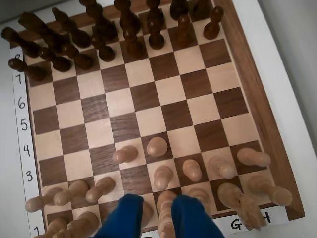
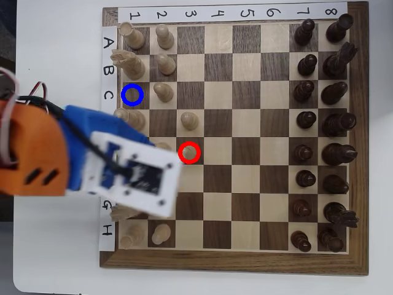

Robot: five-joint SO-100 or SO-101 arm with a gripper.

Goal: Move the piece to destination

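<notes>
Blue gripper nearly shut over cream pieces, holding nothing.

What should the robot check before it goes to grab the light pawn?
1. Gripper open and holding nothing: not ok; blue fingers nearly shut.
2. The piece upright on its square: ok.
3. Destination, the blue-ringed square, free: ok.
4. Gripper lined up on the piece: not ok; in the wrist view it stands ahead of the fingers.
5. Room for the fingers: cannot tell; neighbouring pale pawn stands one square away.
</notes>
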